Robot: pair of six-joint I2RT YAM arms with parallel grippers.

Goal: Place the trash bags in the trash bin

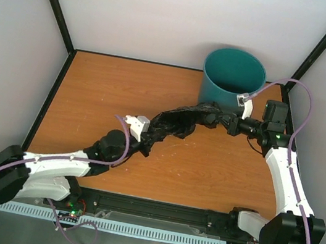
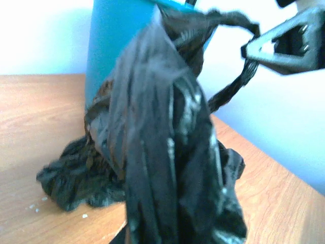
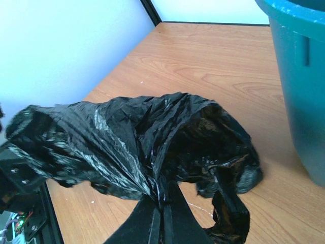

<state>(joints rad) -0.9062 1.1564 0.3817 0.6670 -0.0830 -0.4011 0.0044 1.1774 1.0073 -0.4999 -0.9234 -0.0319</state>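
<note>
A black glossy trash bag (image 1: 178, 123) is stretched between my two grippers across the table, from centre left to just in front of the teal trash bin (image 1: 233, 77). My left gripper (image 1: 145, 145) is shut on the bag's near-left end; the film (image 2: 167, 168) fills the left wrist view and hides the fingers. My right gripper (image 1: 230, 122) is shut on the bag's far-right end next to the bin; in the right wrist view its closed fingers (image 3: 147, 223) pinch the gathered film (image 3: 132, 147). The bin (image 3: 299, 76) stands upright at the back right.
The wooden table (image 1: 105, 93) is enclosed by white walls with black corner posts (image 1: 52, 0). The right arm's white link and cable (image 1: 287, 168) run along the right edge. The bin stands close to the back-right corner.
</note>
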